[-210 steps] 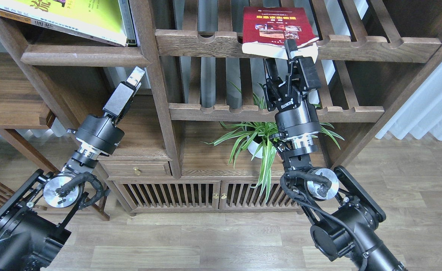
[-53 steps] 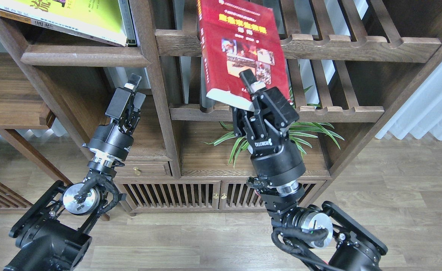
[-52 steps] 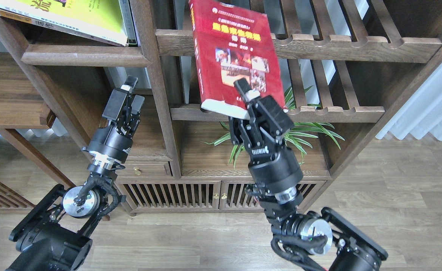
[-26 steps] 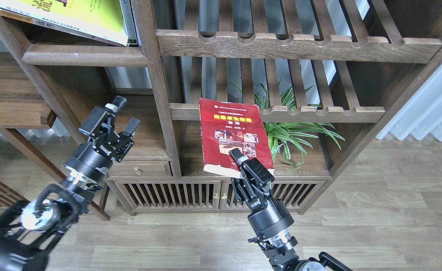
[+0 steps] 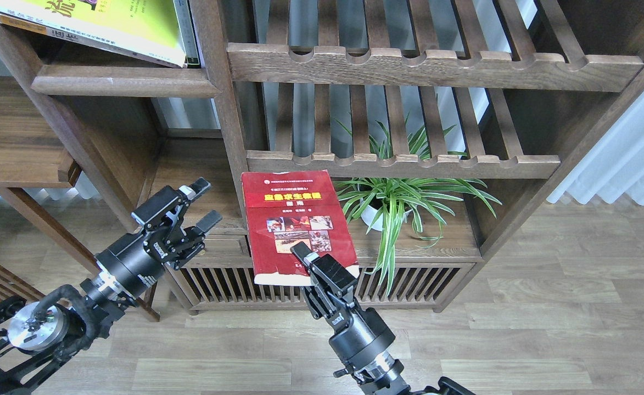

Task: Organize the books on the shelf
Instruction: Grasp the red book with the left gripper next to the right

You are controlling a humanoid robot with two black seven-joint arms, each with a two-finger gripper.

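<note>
Below, right fingers (image 5: 306, 262) clamp the red book (image 5: 294, 219) over wood floor (image 5: 547, 307); left fingers (image 5: 203, 204) apart.

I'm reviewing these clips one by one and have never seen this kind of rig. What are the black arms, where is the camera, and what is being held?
The camera sits in a humanoid robot's head, looking forward and down at a wooden bookcase. The two black arms are its own. The right gripper has its jaws shut on the lower edge of a red book, held in the air in front of the cabinet. The left gripper is open and holds nothing. At top left, a yellow-green book lies on the shelf. A potted plant stands under the slatted racks, which hold no books.
</note>
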